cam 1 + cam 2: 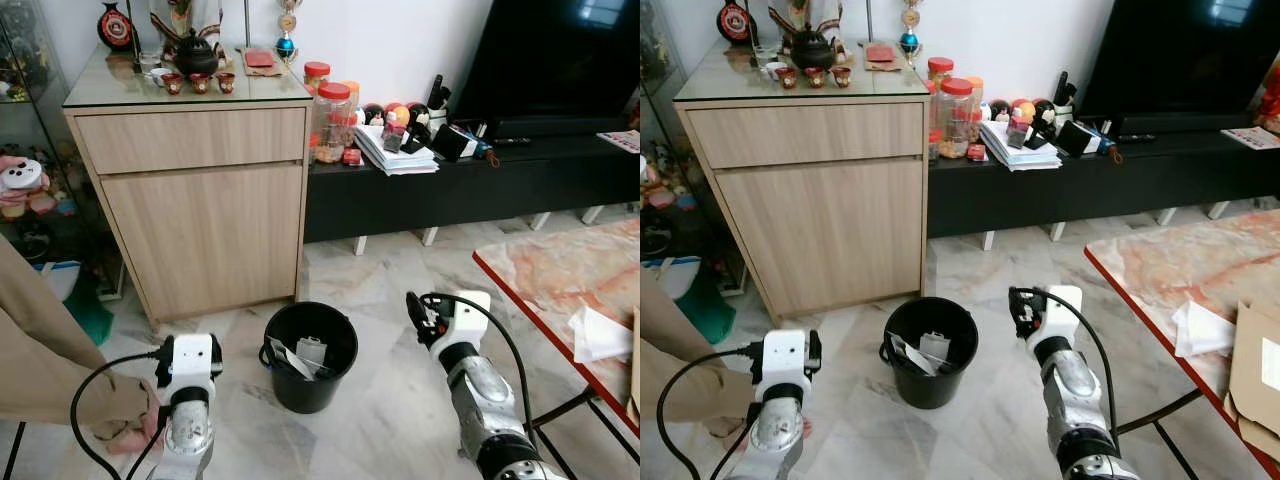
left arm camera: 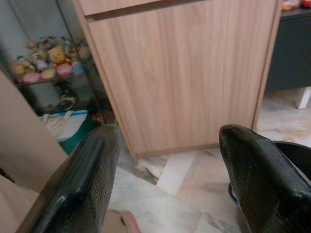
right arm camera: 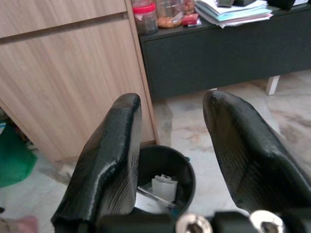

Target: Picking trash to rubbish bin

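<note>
Right gripper (image 3: 170, 155): I see it raised over the floor just right of the rubbish bin (image 1: 310, 357), fingers parted, nothing between them. Left gripper (image 2: 170, 184): low at the bin's left, fingers spread wide, likewise empty, facing the wooden cabinet (image 1: 195, 215).

Wooden cabinet: drawer above, door below, glass top carrying a dark teapot (image 1: 196, 54) and small red cups (image 1: 199, 82).

Black TV bench (image 1: 470, 185): runs right from the cabinet, under a dark screen (image 1: 560, 55); holds red-lidded jars (image 1: 331, 120) and a stack of papers (image 1: 395, 150).

Table (image 1: 540, 270): reddish marbled top with a red edge, at the robot's right; white crumpled tissue (image 1: 597, 335) lies on it near the edge.

Rubbish bin: black, round, standing on the marble floor (image 1: 390, 270) before the cabinet's right corner, between my two arms.

Trash (image 1: 305, 356): pale scraps already inside the bin.

Person: a beige trouser leg at far left.
</note>
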Available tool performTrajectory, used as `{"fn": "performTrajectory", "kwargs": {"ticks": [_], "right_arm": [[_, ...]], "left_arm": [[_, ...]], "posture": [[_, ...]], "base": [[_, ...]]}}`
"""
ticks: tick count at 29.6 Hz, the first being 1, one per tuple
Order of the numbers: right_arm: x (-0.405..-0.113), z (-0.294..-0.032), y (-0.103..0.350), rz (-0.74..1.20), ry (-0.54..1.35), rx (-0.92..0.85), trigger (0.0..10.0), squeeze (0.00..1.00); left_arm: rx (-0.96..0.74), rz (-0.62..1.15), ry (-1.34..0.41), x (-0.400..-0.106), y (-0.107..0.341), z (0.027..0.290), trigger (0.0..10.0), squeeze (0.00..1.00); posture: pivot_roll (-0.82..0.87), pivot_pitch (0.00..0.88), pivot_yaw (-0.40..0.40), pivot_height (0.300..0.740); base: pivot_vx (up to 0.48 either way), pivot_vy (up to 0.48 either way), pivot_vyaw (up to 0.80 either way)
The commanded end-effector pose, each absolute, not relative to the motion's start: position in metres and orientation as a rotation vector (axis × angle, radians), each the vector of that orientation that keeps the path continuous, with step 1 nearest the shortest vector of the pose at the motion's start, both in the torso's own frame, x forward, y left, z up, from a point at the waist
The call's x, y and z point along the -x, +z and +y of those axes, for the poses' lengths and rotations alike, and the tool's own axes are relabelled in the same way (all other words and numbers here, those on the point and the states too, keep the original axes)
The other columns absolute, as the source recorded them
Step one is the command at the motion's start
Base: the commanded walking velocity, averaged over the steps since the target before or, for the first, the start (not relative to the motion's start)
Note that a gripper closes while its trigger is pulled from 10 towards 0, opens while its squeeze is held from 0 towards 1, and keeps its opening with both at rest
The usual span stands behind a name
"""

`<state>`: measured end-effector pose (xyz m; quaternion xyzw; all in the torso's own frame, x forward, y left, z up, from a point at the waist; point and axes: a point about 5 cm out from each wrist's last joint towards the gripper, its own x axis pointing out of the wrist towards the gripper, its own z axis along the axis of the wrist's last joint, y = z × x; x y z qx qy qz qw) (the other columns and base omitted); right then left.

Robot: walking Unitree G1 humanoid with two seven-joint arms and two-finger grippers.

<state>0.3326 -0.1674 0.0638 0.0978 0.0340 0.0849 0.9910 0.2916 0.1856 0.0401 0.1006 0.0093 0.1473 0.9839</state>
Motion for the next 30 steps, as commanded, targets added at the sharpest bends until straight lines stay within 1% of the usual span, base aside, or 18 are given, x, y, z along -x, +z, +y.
{"fn": "performTrajectory", "kwargs": {"ticks": [1,10,13,18,20,26,27,28,30], "right_arm": [[-0.335,-0.167,0.074,0.002,0.169,-0.207,10.0,0.00],[-0.337,-0.160,0.085,-0.069,0.183,-0.219,10.0,0.00],[-0.335,-0.158,0.083,-0.065,0.186,-0.219,10.0,0.00],[-0.334,-0.152,0.080,-0.054,0.197,-0.222,10.0,0.00],[-0.333,-0.148,0.078,-0.043,0.188,-0.242,10.0,0.00],[-0.331,-0.137,0.074,-0.029,0.203,-0.251,10.0,0.00],[-0.331,-0.132,0.072,-0.018,0.199,-0.263,10.0,0.00],[-0.331,-0.132,0.072,-0.018,0.199,-0.263,10.0,0.00],[-0.331,-0.126,0.071,-0.011,0.198,-0.278,10.0,0.00]], "left_arm": [[-0.203,-0.035,0.285,-0.293,0.048,0.179,10.0,0.00],[-0.220,-0.118,0.269,-0.301,0.066,0.173,10.0,0.00],[-0.272,-0.151,0.224,-0.305,0.072,0.166,10.0,0.00],[-0.305,-0.160,0.185,-0.308,0.074,0.159,10.0,0.00],[-0.374,-0.173,0.144,-0.307,0.074,0.156,10.0,0.00],[-0.378,-0.164,0.159,-0.304,0.072,0.166,10.0,0.00],[-0.381,-0.148,0.185,-0.303,0.071,0.176,10.0,0.00],[-0.381,-0.148,0.185,-0.303,0.071,0.176,10.0,0.00],[-0.383,-0.138,0.215,-0.303,0.072,0.187,10.0,0.00]], "posture": [[-0.08,0.000,-0.094,0.740],[-0.10,0.000,-0.073,0.740],[-0.09,0.000,-0.073,0.740],[-0.07,0.000,-0.083,0.740],[-0.04,0.000,-0.082,0.740],[-0.01,0.000,-0.067,0.740],[0.02,0.000,-0.063,0.740],[0.02,0.000,-0.063,0.740],[0.04,0.000,-0.047,0.740]], "base": [[0.000,0.000,0.00],[0.000,0.000,0.00],[0.000,0.000,0.00],[0.000,0.000,0.00],[0.000,0.000,0.00],[0.000,0.000,0.00],[0.000,0.000,0.00],[0.000,0.000,0.00],[0.000,0.000,0.00]]}}
